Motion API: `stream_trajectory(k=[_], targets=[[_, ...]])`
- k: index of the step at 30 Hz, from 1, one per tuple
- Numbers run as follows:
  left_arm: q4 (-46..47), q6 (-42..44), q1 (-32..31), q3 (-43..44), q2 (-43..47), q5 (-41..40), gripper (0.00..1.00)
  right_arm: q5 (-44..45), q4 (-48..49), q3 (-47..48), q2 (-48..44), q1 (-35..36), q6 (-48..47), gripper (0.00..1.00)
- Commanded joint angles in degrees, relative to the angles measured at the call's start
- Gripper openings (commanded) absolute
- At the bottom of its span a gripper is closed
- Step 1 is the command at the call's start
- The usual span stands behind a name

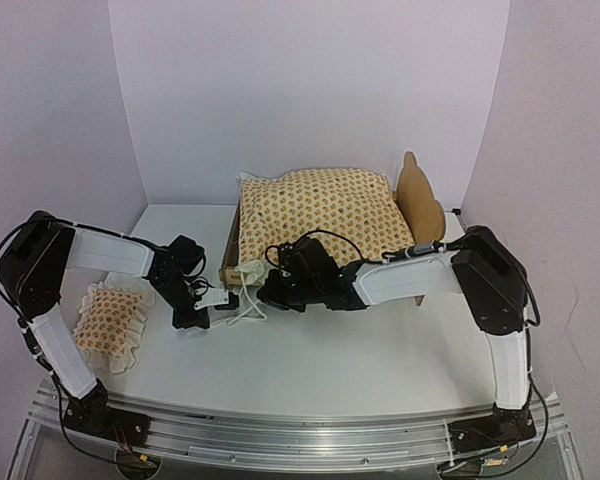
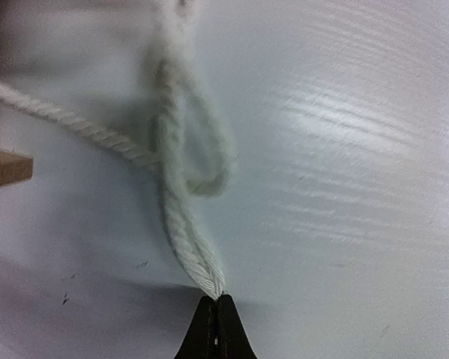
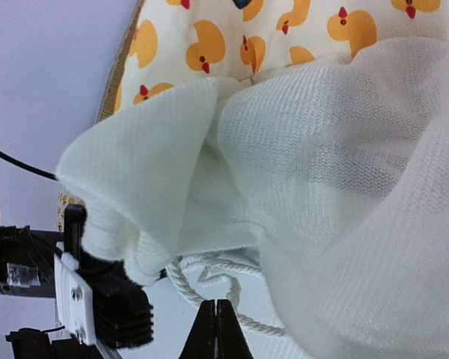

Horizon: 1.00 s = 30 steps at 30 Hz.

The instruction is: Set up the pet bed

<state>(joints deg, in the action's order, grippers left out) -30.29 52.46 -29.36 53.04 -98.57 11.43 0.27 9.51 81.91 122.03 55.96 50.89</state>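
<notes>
The pet bed (image 1: 228,250) stands at the back centre, its scalloped headboard (image 1: 418,195) on the right. A cream duck-print cushion (image 1: 315,210) covers it. In the right wrist view the cushion's white ruffle (image 3: 322,187) hangs over the bed's near-left corner. My left gripper (image 2: 213,299) is shut on the frayed end of a white tie cord (image 2: 183,232) lying on the table. In the top view it (image 1: 220,297) sits just left of that corner. My right gripper (image 3: 217,303) is shut, with a loop of cord (image 3: 183,288) lying just past its tips under the ruffle.
A small matching pillow (image 1: 110,320) lies on the white table (image 1: 340,360) at the left, beside the left arm. A wooden corner of the bed frame (image 2: 4,168) shows at the left edge of the left wrist view. Pale walls close in on three sides.
</notes>
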Motion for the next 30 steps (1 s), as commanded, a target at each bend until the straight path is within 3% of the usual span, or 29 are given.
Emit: stream_trajectory(k=[1, 7, 17, 22, 30], targets=[[-1.5, 1.0, 6.3, 1.5, 2.0, -6.1, 0.0, 1.1, -4.7, 0.7, -7.6, 0.3, -4.6, 0.0], [-2.1, 3.5, 12.4, 2.7, 5.6, -7.5, 0.0, 3.3, -13.2, 1.8, -14.1, 0.2, -10.6, 0.0], [-1.0, 5.0, 16.7, 2.4, 8.6, -8.9, 0.0, 8.8, -18.6, 20.6, -13.8, -4.4, -28.7, 0.0], [-0.9, 8.3, 17.8, -2.5, 10.0, -11.5, 0.0, 10.9, -18.9, 28.6, -12.1, -6.9, -35.1, 0.0], [2.0, 12.0, 18.9, -12.0, 12.1, -15.5, 0.0, 10.7, -18.9, 31.7, -11.3, -8.7, -37.6, 0.0]])
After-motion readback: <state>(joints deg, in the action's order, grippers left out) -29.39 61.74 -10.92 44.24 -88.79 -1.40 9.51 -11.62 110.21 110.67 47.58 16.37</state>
